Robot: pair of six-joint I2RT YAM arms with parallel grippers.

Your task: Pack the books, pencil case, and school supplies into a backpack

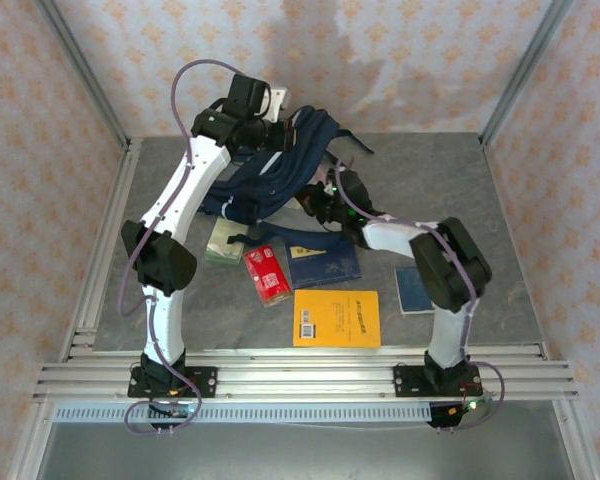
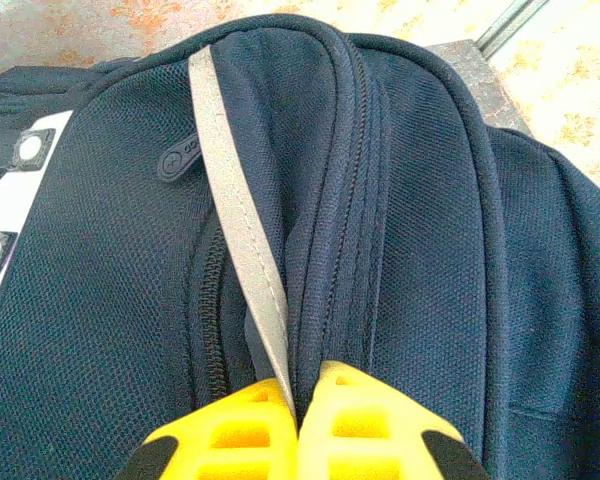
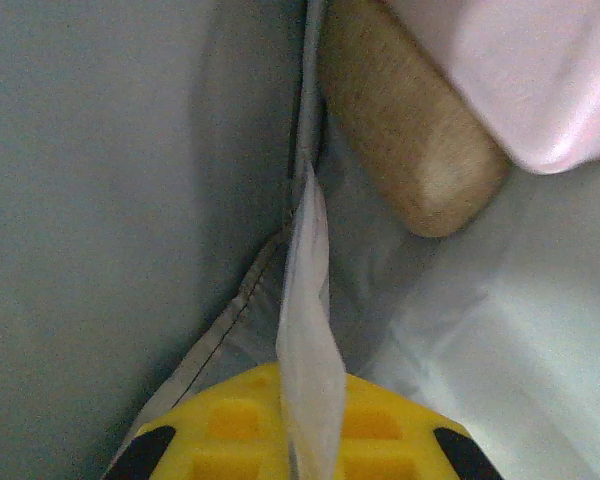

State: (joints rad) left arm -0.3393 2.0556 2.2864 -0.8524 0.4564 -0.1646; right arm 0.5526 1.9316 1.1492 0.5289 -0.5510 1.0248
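With books (image 1: 336, 318) lying unpacked at lower centre, the right gripper (image 3: 310, 400) clenched on a pale flap (image 3: 308, 300) inside the backpack (image 1: 280, 175), and the left gripper (image 2: 298, 400) pinching its grey stripe (image 2: 242, 230) at upper centre, a slipping stripe could collapse the opening.

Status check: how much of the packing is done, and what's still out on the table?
Looks partly done: the pink pencil case and tan oblong piece appear inside the backpack. In hand: left gripper pinches its grey stripe; right gripper pinches a thin pale flap. Left: orange-yellow book, navy book, second navy book, red packet, green-edged packet on the table.
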